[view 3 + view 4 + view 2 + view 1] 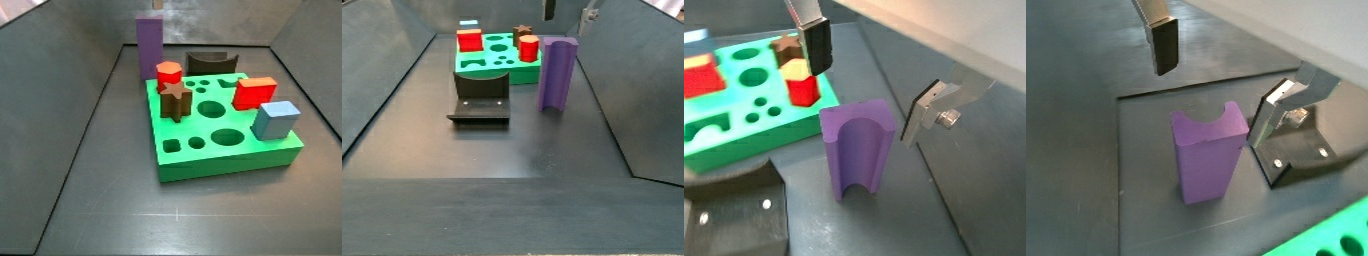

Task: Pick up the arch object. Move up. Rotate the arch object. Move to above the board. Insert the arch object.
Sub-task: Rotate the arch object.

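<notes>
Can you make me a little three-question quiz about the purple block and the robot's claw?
1. True or false: the gripper is squeezing the purple arch object.
2. The arch object is: A) lying flat, B) standing upright on the floor, C) sitting in the green board.
3. Fill in: on the board, the cylinder is coloured ____.

Key: 1. False; in both wrist views the fingers are wide apart above the arch object, touching nothing. 2. B; it stands beside the board. 3. Red.

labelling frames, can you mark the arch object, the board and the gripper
arch object (557, 72), side view, front face
board (227, 162), side view, front wall
gripper (1220, 75), wrist view, midway between fingertips, above the arch object
</notes>
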Robot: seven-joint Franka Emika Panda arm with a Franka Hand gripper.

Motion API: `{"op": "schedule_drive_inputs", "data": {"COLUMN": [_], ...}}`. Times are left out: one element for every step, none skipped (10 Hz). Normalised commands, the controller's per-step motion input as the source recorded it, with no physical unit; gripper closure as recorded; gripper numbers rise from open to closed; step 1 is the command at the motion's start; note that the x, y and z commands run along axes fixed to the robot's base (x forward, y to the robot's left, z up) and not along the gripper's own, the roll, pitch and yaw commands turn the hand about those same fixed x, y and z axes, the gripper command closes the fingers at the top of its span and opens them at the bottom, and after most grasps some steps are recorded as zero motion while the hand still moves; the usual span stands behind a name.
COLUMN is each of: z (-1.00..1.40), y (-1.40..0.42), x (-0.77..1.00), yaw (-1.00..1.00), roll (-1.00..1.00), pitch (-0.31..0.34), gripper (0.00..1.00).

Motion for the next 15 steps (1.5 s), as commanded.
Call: {"op": "schedule_drive_inputs", "data": {"z": [-0.03, -0.03, -0.03, -0.03, -0.03, -0.03, -0.03, -0.02, -0.02, -0.02, -0.02, -0.02, -0.02, -0.02, -0.02], "y": [0.01, 0.01, 0.01, 0.01, 0.01, 0.01, 0.01, 0.01, 0.01, 0.01, 0.01, 0.01, 0.01, 0.01, 0.01], "x": [0.04, 0.04, 0.04, 0.04, 0.04, 0.04, 0.04, 0.04, 0.04, 0.04, 0.04, 0.04, 0.04, 0.04, 0.04], "yaw": [1.0, 1.0, 1.0, 1.0, 1.0, 1.0, 1.0, 1.0, 1.0, 1.0, 1.0, 1.0, 0.6, 0.45, 0.25], "roll": [0.0, 0.0, 0.0, 0.0, 0.0, 0.0, 0.0, 0.0, 0.0, 0.0, 0.01, 0.01, 0.01, 0.01, 0.01], "pitch": [0.013, 0.014, 0.015, 0.017, 0.018, 0.02, 0.022, 0.025, 0.029, 0.034, 0.043, 0.05, 0.05, 0.05, 0.049], "gripper": [0.0, 0.0, 0.0, 0.0, 0.0, 0.0, 0.0, 0.0, 0.0, 0.0, 0.0, 0.0, 0.0, 0.0, 0.0]}}
